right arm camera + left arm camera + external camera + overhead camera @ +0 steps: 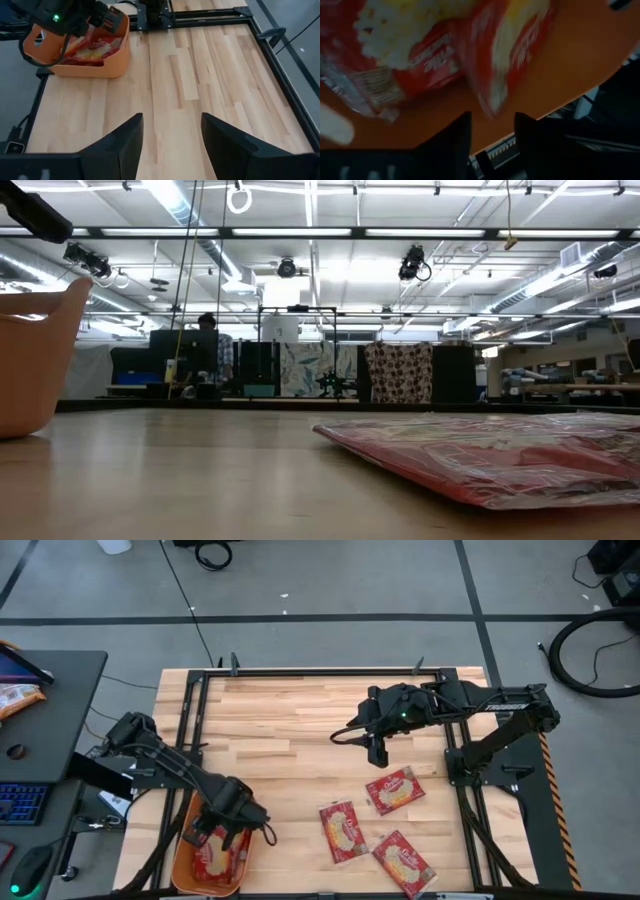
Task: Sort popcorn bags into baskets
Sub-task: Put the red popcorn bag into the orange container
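Several popcorn bags (pixel 212 858) lay in the orange basket (pixel 180 871); three bags (pixel 340 831) remained on the tabletop (pixel 290 730). Left gripper (pixel 228 822) hovered over the basket, jaws open and empty. Right gripper (pixel 376 750) waited mid-table, jaws open.

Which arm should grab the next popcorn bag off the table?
Right. Its open claw hangs high over bare table near the three loose popcorn bags, while the left claw is over the orange basket.

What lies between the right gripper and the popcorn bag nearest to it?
Only bare wooden table, as the high view shows: the open right gripper hangs apart from the nearest popcorn bag.
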Robot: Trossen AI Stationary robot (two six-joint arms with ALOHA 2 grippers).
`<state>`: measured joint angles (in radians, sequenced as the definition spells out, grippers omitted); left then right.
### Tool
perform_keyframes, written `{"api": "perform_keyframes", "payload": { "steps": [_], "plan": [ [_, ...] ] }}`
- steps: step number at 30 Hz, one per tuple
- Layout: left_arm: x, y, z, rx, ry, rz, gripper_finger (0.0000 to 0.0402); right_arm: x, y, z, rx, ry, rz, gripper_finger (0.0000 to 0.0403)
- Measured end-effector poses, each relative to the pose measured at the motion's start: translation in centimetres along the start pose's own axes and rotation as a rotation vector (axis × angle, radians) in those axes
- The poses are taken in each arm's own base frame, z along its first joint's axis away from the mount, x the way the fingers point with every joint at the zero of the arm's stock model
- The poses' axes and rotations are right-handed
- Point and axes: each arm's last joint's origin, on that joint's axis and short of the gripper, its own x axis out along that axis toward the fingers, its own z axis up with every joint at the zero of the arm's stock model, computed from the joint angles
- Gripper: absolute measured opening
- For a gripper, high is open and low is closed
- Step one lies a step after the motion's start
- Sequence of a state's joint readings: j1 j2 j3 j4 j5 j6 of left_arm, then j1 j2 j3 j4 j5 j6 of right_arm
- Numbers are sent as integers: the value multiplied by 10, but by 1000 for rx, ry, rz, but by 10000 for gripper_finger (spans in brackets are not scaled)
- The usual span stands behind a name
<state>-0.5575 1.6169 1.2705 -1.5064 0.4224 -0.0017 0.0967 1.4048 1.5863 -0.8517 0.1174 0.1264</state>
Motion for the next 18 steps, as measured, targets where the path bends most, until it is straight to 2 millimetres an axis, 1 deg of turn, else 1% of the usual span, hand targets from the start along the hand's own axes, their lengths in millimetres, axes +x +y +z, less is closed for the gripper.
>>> {"api": "perform_keyframes", "payload": {
  "steps": [4, 6, 8, 11, 13, 16, 18],
  "plan": [
    [0, 3, -5, -134, 48, 82, 201, 0, 0, 0, -26, 1, -2, 203],
    [-2, 5, -7, -210, 41, 117, 213, 0, 0, 0, -27, 0, -17, 203],
    [-6, 6, -10, -282, 9, 125, 216, 0, -1, 0, -25, -1, -21, 203],
    [-21, 3, -14, -346, -73, 159, 211, 0, -1, 0, -25, 2, -23, 203],
    [-36, -1, -18, -362, -155, 202, 203, 0, -1, -1, -34, 10, -23, 203],
    [-60, -7, -23, -349, -330, 292, 191, 0, -2, -4, -47, 36, -25, 203],
    [-74, -10, -22, -327, -472, 356, 184, 0, -2, -5, -49, 55, -21, 203]
  ]
}}
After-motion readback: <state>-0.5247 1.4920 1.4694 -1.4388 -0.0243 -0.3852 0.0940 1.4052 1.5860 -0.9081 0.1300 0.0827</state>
